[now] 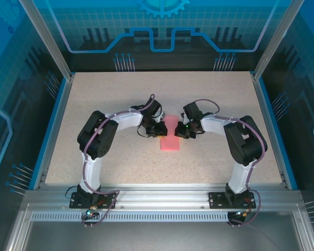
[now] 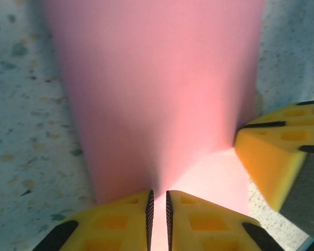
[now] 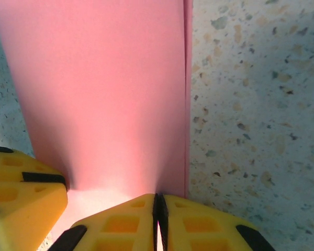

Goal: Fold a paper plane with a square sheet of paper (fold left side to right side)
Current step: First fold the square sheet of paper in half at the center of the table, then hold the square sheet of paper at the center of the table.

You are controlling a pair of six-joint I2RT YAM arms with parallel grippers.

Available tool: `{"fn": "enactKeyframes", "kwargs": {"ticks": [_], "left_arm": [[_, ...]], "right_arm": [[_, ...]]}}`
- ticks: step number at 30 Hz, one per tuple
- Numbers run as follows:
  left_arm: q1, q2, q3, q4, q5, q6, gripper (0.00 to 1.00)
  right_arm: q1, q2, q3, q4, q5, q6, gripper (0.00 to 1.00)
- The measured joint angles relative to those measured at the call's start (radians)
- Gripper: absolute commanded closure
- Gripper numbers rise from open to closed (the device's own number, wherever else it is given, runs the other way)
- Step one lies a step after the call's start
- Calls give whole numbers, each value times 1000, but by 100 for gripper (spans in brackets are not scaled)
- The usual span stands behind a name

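The square sheet of paper (image 1: pixel 171 140) is salmon pink and lies mid-table as a narrow upright rectangle, two layers meeting along its right edge (image 3: pixel 187 78). My left gripper (image 1: pixel 159 129) is midway along its left edge, my right gripper (image 1: pixel 184 130) midway along its right edge. In the left wrist view the left gripper (image 2: pixel 158 209) is shut to a thin slit, tips down on the paper (image 2: pixel 157 78), with a right fingertip (image 2: pixel 272 157) beside it. The right gripper (image 3: pixel 158 209) is almost shut on top of the paper (image 3: pixel 104 78) near its right edge. The paper plane is not yet made.
The speckled table (image 1: pixel 94 104) spreads wide on every side of the paper. A blue rim and metal posts (image 1: pixel 60 112) fence it in. Both arms bend inward from their bases (image 1: pixel 94 198) at the near edge.
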Motion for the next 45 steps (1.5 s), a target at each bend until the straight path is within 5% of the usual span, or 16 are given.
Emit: {"fn": "enactKeyframes", "kwargs": {"ticks": [30,45], "left_arm": [[99,-142,-171,82,29,-1,88],[15,-30,-89,169,140,-35,87]], "right_arm": [[4,2,10,-16,14,-14,88],[5,3,12,-20,14,-14,88]]}}
